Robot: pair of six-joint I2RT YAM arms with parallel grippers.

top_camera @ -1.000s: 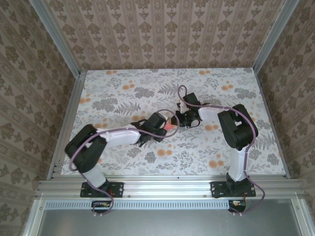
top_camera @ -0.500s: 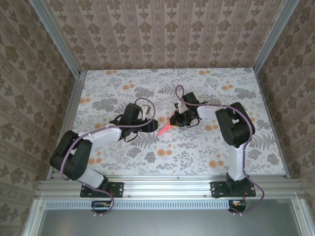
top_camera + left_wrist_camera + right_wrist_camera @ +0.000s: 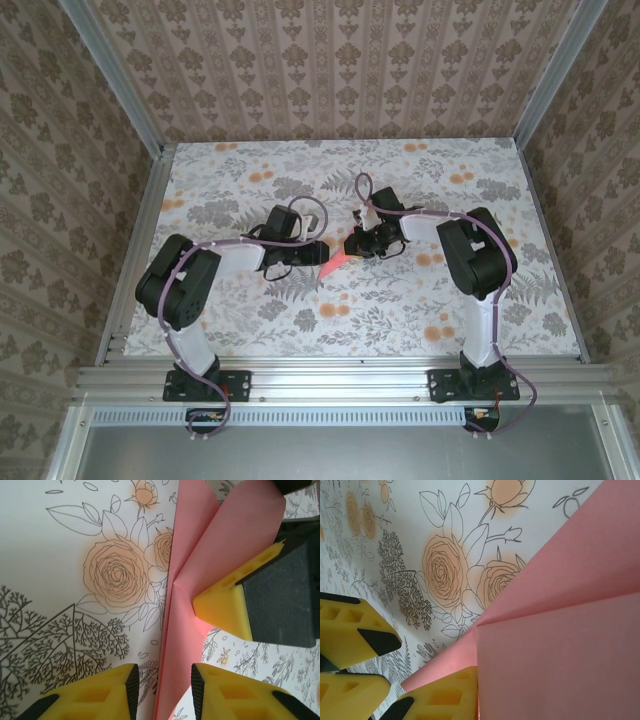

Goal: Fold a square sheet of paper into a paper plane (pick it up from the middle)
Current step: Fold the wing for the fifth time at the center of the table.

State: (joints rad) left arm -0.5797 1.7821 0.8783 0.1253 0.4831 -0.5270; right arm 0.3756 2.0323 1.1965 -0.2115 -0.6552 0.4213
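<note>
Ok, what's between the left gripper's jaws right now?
The left wrist view shows the narrow end of the pink-red folded paper plane running into the gap between the left gripper jaws, which stand apart on either side of it.

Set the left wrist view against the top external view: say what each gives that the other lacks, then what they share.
Left wrist: the paper plane's folds and creases close up, its narrow end running between the left gripper's parted yellow fingers, and the other arm's yellow fingertip against the paper. Top external: both arms whole, the right gripper at the plane's other end, the wallpapered walls, the metal frame. Shared: the pink plane, the left gripper, the flower-print table.
</note>
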